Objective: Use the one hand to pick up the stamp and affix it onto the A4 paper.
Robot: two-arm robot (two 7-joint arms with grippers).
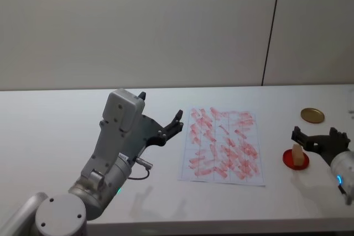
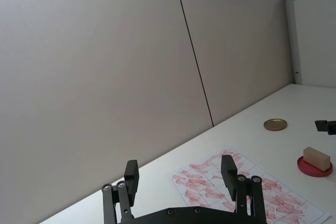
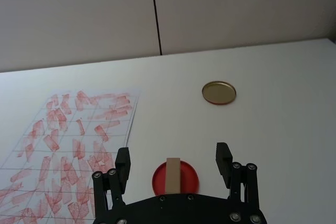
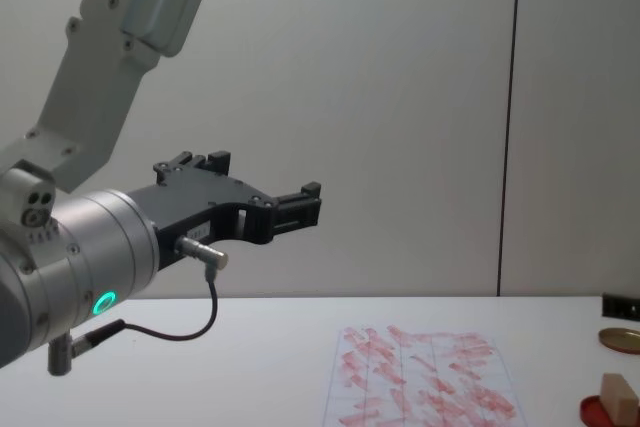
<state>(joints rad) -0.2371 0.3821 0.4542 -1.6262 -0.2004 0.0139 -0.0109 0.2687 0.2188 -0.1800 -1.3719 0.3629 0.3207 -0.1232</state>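
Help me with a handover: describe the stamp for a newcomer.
Find the red-smeared A4 paper. Right of it lies a flat red ink pad with the stamp on it. It is a small tan wooden block, unlike the gold lid behind.

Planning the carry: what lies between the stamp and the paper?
Between stamp and paper: only the red pad and bare table, in the right wrist view.

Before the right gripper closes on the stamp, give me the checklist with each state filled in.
1. Right gripper open: ok.
2. Stamp centred between its fingers in the right wrist view: ok.
3. Stamp standing on the red ink pad: ok.
4. Fingers low enough to grip: not yet.
5. A4 paper lying flat, nothing on it: ok.
6. Left gripper raised, left of the paper: ok.
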